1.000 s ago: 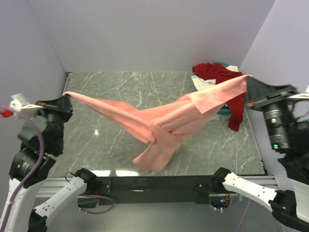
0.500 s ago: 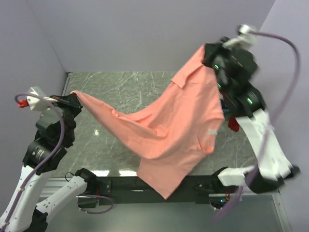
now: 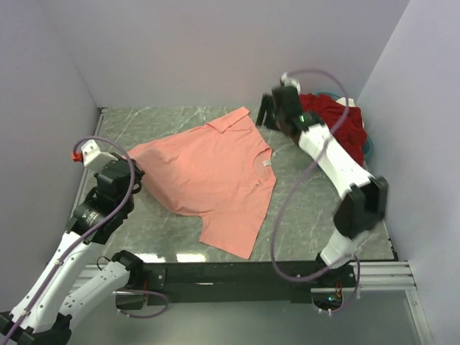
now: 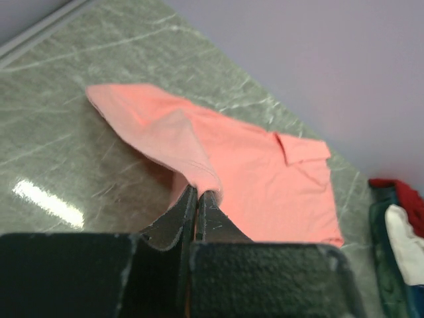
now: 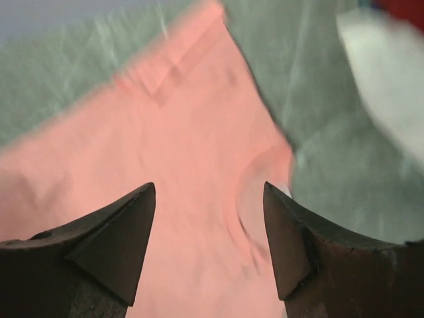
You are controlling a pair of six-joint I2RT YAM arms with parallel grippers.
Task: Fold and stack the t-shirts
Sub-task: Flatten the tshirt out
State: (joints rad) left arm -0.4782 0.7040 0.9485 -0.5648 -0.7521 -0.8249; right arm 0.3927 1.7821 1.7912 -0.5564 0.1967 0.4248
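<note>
The left pincer (image 4: 197,192) was pressed together on a raised fold of the salmon-pink t-shirt (image 3: 212,172), at what looked like the hem end, with that corner held well above the surface (image 3: 316,201). Its arm reached in high from that end, elbow bent and wrist tipped only slightly down.

The right pincer (image 5: 209,189) stood wide apart and held nothing. It hovered beside the shirt's other end, near the far sleeve (image 3: 231,118), with the neck opening (image 3: 263,164) below it. That arm was stretched out almost to its full reach from its base.

Apart from the pinched corner, the shirt lay spread and mostly flat. Its long axis ran from the left pincer's corner across to the neck, so each arm stood at one end of the garment. The right pincer was clearly the nearer to the collar and sleeves.

Past the shirt's neck end, apart from it, lay a heap with the dark red t-shirt (image 3: 338,118) on top and the white t-shirt (image 4: 403,228) showing beside it; neither was folded yet.

The next move probably depends on the right pincer coming across as well as down for a new hold, because the cloth lay to one side of it.
</note>
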